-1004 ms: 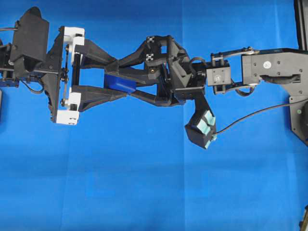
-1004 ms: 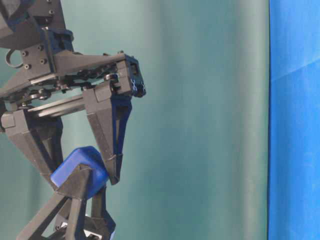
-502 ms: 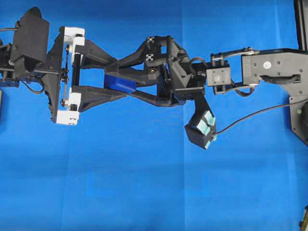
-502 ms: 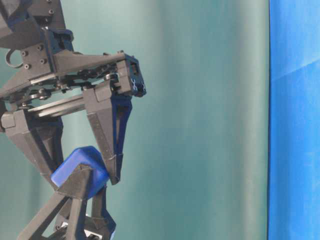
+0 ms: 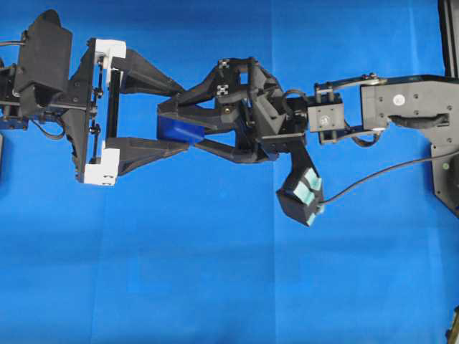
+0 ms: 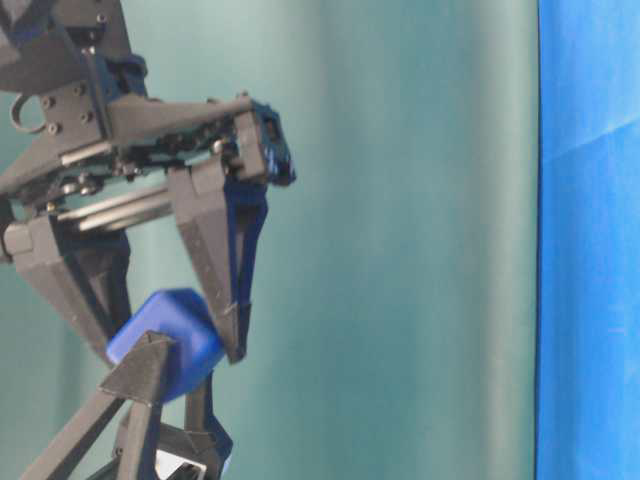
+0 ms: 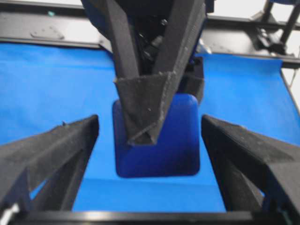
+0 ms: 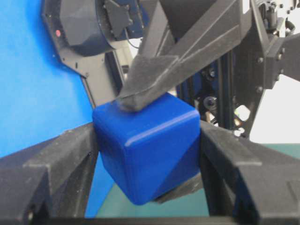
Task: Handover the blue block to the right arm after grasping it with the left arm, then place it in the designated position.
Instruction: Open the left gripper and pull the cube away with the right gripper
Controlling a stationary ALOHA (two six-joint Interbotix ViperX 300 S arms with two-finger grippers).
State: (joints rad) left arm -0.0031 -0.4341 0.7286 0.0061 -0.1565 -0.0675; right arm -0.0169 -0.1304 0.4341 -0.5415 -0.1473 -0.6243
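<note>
Just sprung wide off the blue block (image 5: 179, 130) — left gripper (image 5: 179, 115) spread, right gripper (image 5: 168, 127) alone pinching it — handover done, placing left.

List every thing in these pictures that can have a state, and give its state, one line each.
Left gripper: open, fingers clear of the block on both sides.
Right gripper: shut on the blue block.
Blue block: held in mid-air above the cloth, gripped only by the right gripper.
Blue cloth: spread flat.
</note>
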